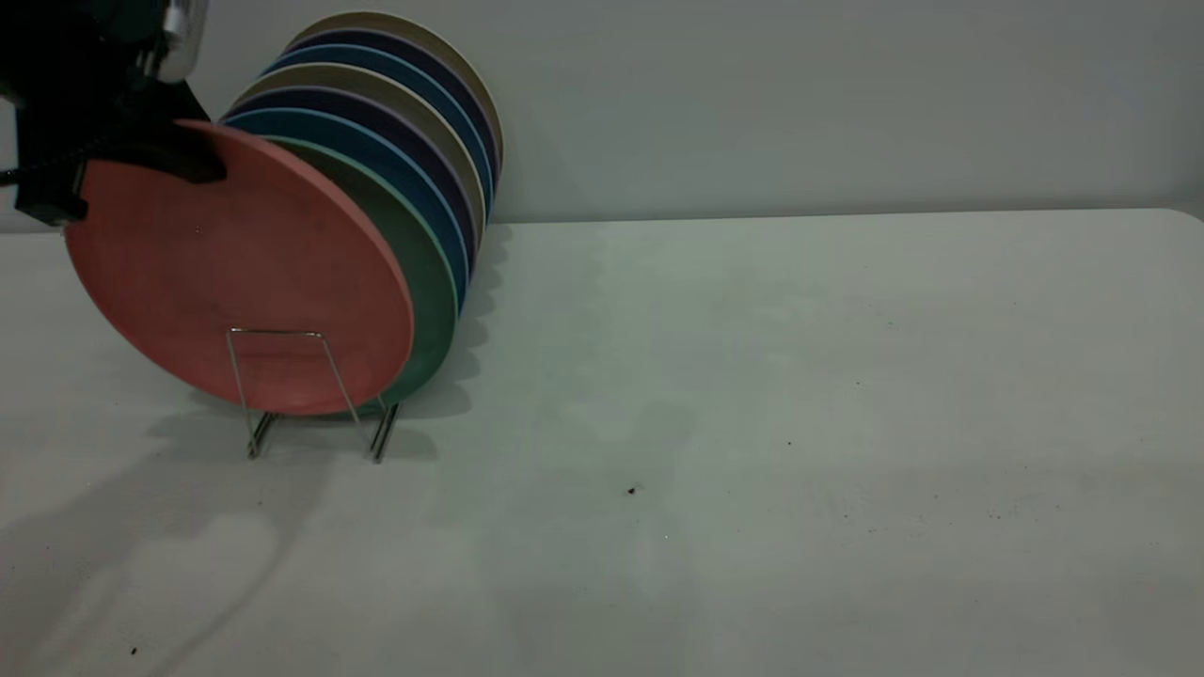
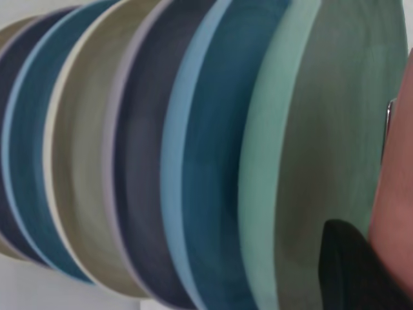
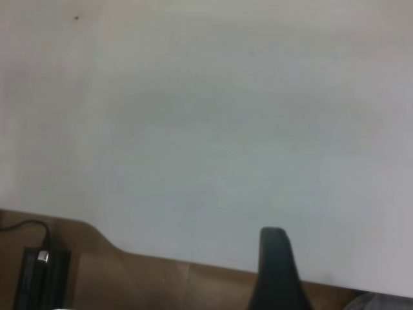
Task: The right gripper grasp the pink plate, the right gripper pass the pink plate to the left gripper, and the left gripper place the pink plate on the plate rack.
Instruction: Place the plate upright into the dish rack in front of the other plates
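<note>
My left gripper (image 1: pixel 141 155) clamps the top rim of the pink plate (image 1: pixel 235 273), which hangs just above its seat in the plate rack (image 1: pixel 310 395), in front of the teal-green plate (image 1: pixel 428 282); letting go crookedly, I judge, could tip it forward over the rack's front loop.

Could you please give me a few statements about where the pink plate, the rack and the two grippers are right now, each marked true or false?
1. The left gripper grips the pink plate at its upper rim. True.
2. The pink plate lies flat on the table. False; it is held tilted at the front of the plate rack.
3. A green plate stands directly behind the pink plate. True.
4. The right gripper holds a plate. False; it holds nothing.
</note>
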Action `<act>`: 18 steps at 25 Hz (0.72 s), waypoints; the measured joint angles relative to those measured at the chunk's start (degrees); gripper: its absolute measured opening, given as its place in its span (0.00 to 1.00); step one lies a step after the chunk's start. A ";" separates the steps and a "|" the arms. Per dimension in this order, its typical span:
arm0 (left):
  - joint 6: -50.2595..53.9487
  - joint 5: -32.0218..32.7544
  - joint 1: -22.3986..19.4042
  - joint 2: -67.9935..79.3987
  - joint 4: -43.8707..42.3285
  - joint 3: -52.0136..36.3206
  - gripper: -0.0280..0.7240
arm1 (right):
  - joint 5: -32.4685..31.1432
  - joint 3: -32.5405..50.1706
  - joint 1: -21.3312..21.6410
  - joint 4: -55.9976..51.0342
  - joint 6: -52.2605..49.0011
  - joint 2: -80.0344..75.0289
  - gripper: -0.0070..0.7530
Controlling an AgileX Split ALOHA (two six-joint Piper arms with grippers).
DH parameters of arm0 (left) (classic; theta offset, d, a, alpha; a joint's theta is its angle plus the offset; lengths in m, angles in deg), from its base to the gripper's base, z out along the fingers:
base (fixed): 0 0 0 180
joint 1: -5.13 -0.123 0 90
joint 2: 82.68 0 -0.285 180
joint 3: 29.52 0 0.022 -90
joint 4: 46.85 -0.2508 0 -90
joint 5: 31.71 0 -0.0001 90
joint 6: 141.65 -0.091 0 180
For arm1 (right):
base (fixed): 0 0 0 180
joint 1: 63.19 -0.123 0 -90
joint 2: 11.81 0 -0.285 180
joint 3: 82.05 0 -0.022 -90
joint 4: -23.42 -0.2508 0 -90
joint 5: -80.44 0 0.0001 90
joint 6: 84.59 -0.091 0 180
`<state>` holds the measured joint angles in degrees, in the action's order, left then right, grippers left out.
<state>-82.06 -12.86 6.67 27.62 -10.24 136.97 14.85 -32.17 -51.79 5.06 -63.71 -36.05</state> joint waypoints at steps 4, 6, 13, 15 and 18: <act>0.00 0.01 0.00 0.76 1.88 0.00 0.19 | 0.00 0.00 0.00 0.00 0.00 0.00 0.74; 0.00 0.27 0.00 1.00 2.19 0.00 0.23 | 0.00 0.00 0.00 0.00 0.00 0.00 0.74; 1.10 -1.10 0.00 1.00 2.58 0.00 0.41 | 0.00 0.00 0.00 0.00 0.00 0.00 0.74; 1.64 -1.62 0.00 1.00 2.58 0.00 0.42 | 0.00 0.00 0.00 0.00 0.00 0.00 0.74; 2.57 -1.75 0.00 1.00 2.58 0.00 0.42 | 0.00 0.00 0.00 0.00 0.00 0.00 0.74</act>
<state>-79.49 -14.61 6.67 28.62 -7.65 136.97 14.85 -32.17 -51.79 5.06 -63.71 -36.05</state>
